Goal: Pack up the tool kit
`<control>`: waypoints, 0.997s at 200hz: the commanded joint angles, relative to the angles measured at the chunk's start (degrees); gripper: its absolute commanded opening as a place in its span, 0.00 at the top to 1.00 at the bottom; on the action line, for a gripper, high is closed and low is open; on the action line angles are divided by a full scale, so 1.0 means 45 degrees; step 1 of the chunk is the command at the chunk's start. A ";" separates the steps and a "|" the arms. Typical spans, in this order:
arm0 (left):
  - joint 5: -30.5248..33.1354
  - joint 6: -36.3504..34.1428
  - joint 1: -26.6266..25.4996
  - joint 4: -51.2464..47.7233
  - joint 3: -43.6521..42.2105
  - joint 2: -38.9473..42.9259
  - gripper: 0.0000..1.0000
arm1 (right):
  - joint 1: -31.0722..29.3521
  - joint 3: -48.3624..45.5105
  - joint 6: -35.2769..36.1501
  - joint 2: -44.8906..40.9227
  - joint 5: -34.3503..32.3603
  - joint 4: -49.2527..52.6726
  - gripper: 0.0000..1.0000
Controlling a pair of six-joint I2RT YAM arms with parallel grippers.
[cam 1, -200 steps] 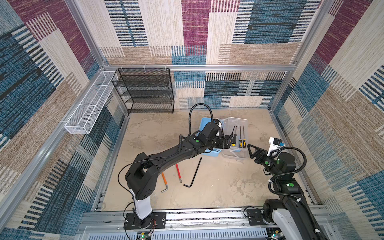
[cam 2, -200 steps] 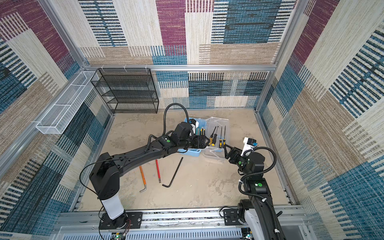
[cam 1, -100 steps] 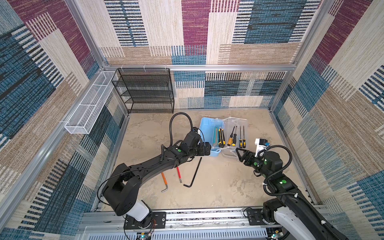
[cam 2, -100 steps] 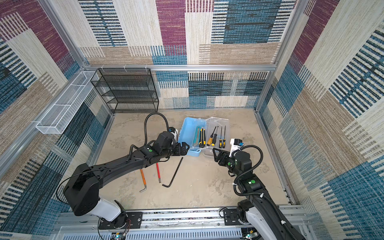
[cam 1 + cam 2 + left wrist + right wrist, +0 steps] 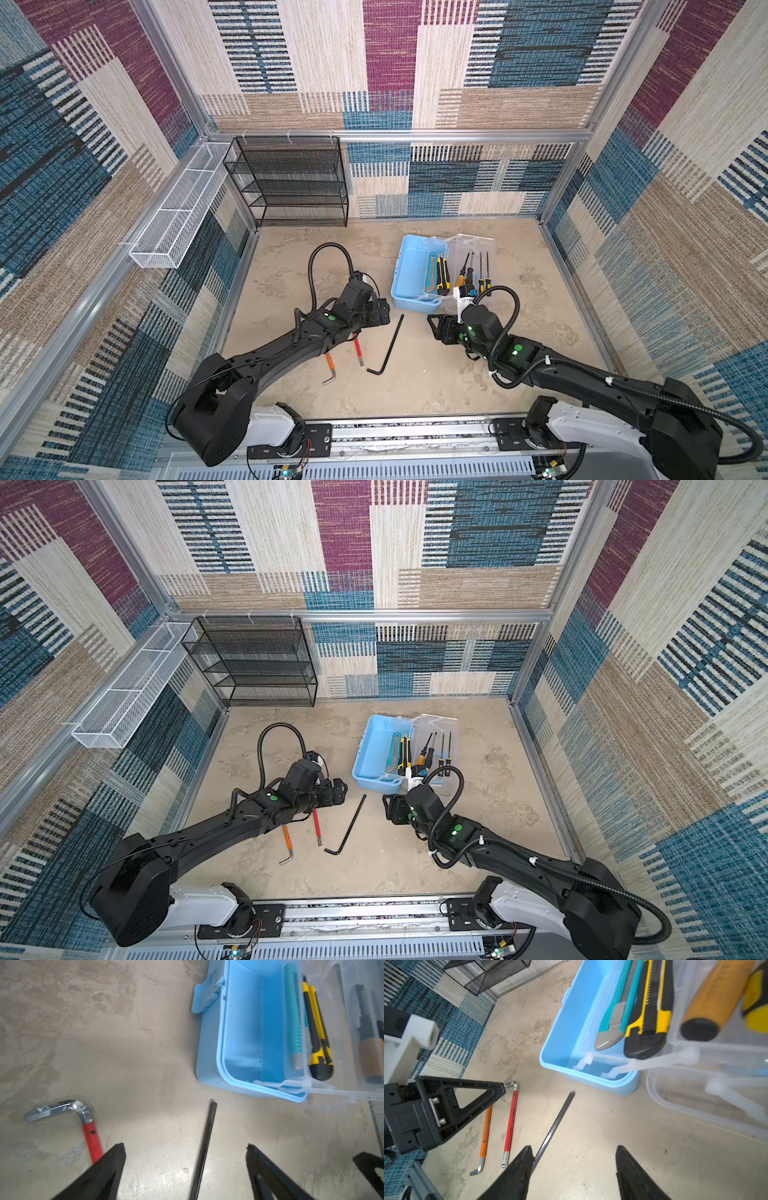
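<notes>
We see a slim black L-shaped hex key (image 5: 207, 1132) on the mottled surface (image 5: 124, 1053), beside the light blue plastic box (image 5: 209, 1053). The left tool (image 5: 185, 1147) is wide, near the key's straight end; the right tool (image 5: 573, 1147) is parted and empty.

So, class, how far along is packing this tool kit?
Done: two utility knives lie in the clear tray in the blue box. In hand: nothing; left gripper and right gripper are open, empty. Left: three hex keys lie outside the box; the screwdrivers are already packed.
</notes>
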State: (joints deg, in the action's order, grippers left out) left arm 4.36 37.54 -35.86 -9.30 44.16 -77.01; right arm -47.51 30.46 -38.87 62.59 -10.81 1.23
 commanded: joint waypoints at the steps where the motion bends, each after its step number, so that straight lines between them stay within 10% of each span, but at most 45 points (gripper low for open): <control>1: -0.0438 -0.0015 0.0181 0.0504 -0.0104 -0.0075 0.07 | -0.0197 0.0202 -0.0229 0.0330 -0.1013 -0.0027 0.36; 121: -0.3886 -0.0880 0.1389 0.1228 0.4982 -0.5697 0.32 | -0.0193 -0.1246 -0.0712 -0.0875 -0.0978 0.0850 0.34; 199: -0.4755 -0.0760 0.0974 0.0695 0.5597 -0.6676 0.66 | -0.0199 -0.1700 -0.0875 -0.1961 -0.1354 0.1096 0.28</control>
State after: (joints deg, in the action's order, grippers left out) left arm -14.48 34.57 -30.41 -6.72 69.49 -106.83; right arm -48.31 23.18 -41.93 55.31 -15.64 6.39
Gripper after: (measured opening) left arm 0.371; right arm 0.720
